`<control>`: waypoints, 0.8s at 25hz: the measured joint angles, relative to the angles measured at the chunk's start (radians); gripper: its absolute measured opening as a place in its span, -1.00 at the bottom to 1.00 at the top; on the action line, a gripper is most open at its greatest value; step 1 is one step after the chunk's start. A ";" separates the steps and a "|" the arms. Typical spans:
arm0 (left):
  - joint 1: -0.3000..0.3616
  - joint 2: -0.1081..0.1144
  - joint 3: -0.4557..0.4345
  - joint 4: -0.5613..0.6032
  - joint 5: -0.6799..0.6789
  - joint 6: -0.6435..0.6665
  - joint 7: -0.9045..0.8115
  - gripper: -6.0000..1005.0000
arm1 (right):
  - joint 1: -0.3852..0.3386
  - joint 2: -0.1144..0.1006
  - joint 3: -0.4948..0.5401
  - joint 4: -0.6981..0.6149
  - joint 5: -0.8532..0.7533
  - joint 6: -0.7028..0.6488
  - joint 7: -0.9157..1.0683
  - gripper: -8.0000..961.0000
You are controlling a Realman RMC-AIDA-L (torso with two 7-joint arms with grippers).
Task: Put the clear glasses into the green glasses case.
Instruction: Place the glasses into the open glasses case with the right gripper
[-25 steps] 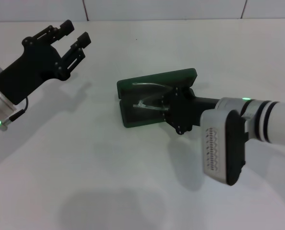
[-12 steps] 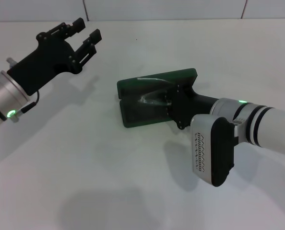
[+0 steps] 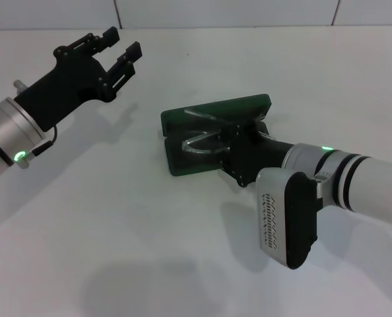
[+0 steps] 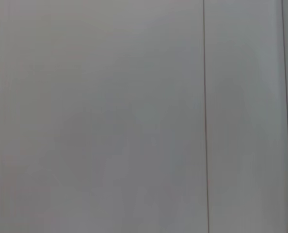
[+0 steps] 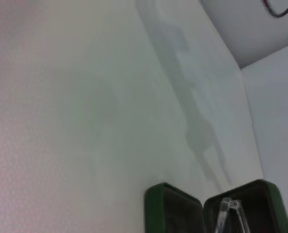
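Dark green case [image 3: 209,135], darker inside; see-through clear glasses [image 3: 206,137]; black left tool [image 3: 117,46]; black right tool [image 3: 239,146]; plain white surface [image 3: 117,224].

Clear glasses [image 3: 206,135] seemingly inside green glasses case [image 3: 183,162]

Black end effectors [image 3: 117,45], silver-white arms, green indicator lights

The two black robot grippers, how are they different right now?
The left gripper hangs in the air with its fingers open, holding nothing, well away from the dark green hard glasses case. The right gripper is down at that open case, right where the clear plastic glasses sit inside; its fingers are hidden. Both are black and sit on silver arms over the white table.
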 joint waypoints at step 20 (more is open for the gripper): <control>0.007 0.003 0.000 -0.006 -0.014 -0.001 0.002 -0.05 | -0.043 -0.009 0.046 -0.074 -0.005 -0.166 -0.002 0.00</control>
